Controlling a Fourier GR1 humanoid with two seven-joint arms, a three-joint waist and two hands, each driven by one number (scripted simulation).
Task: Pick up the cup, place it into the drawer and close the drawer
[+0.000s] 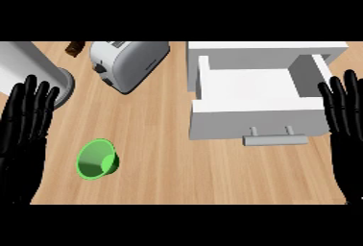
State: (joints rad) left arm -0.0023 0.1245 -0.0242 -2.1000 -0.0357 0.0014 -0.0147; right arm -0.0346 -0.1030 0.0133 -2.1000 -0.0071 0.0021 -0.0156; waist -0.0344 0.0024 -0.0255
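- Sitting nearest you on the wooden counter (177,178): green cup (97,159), left of centre, mouth showing, touched by neither hand.
- Left hand (25,120): at the left edge, fingers straight and spread, pointing up, holding nothing, just beside the cup.
- Right hand (347,113): at the right edge, fingers straight, holding nothing, beside the drawer.
- White drawer (248,89): pulled open, grey handle (275,139) facing you, well apart from the cup.
- Toaster (127,62): farther back, left of the drawer.
- Grey cylinder (35,72): far left corner.
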